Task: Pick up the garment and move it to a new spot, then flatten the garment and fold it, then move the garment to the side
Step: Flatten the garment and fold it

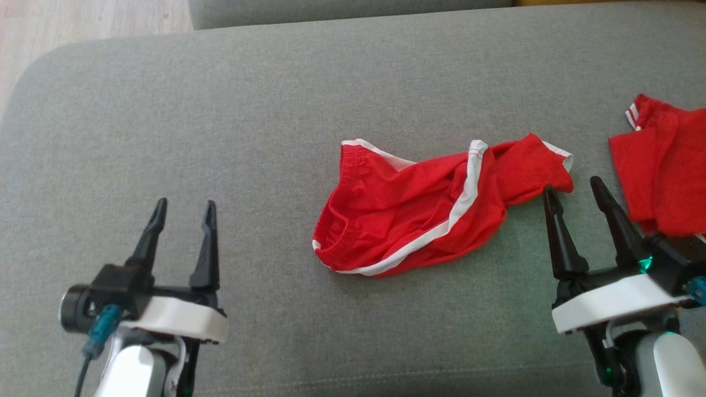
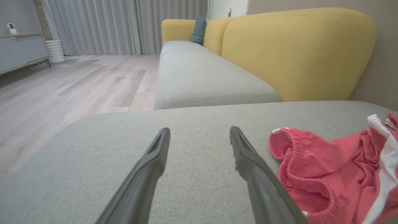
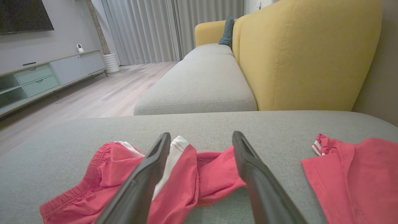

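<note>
Both jaws wide, empty, left gripper [image 1: 183, 212] over cushion [image 1: 220, 110], right gripper [image 1: 573, 194] beside red shorts [image 1: 419, 212]

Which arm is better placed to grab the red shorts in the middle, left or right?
Right, probably. The right pincer, open, sits almost at the leg hem of the shorts; the left pincer, also open, is farther away across bare cushion.

shorts [image 1: 419, 215]: thin matt cloth, creased; cushion [image 1: 220, 110]: coarse grey weave
</note>
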You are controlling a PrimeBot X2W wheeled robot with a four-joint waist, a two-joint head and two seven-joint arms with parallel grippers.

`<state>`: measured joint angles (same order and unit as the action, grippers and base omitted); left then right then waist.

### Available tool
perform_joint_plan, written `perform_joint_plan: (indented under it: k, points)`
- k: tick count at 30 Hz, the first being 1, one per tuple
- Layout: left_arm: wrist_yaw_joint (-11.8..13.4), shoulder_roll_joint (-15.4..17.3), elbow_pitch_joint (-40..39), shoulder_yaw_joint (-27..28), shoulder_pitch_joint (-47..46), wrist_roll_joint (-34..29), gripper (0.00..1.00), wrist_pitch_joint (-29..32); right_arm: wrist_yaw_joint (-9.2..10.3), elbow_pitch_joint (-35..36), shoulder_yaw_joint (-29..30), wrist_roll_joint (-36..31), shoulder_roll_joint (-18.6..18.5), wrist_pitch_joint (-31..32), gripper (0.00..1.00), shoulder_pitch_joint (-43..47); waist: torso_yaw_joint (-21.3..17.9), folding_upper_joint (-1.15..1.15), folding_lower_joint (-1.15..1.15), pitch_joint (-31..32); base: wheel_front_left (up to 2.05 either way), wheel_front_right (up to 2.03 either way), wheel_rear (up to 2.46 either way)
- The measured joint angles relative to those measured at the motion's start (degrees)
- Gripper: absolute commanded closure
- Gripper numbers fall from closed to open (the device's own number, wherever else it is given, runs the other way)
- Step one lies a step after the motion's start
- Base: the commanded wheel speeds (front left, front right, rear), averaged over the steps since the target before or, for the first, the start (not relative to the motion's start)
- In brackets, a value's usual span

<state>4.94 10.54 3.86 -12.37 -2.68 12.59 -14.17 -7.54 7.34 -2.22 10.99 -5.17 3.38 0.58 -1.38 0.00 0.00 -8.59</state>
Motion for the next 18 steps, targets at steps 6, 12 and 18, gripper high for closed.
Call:
perform_joint_plan:
  k: [6, 12, 18]
  points:
    - [-3.6, 0.2, -0.2, -4.7, -2.5, -0.9, 0.0, 2.9, 0.0, 0.1, -0.6, 0.0, 0.0, 0.2, 0.0, 0.0, 0.0, 0.0, 0.0, -1.2, 0.0, 0.0, 0.0]
    - [-8.7, -1.8, 1.9, -12.3, -6.8, -0.8, 0.0, 9.4, 0.0, 0.0, -1.6, 0.0, 0.0, 0.2, 0.0, -0.4, -0.6, 0.0, 0.0, -2.7, 0.0, 0.0, 0.0]
    - [-11.0, -2.7, 6.7, -16.6, -9.4, 1.9, 0.0, 16.8, 0.0, -0.6, -2.8, 0.0, 0.1, 0.2, 0.0, -1.6, -2.2, 0.0, 0.0, -4.2, 0.0, 0.0, 0.0]
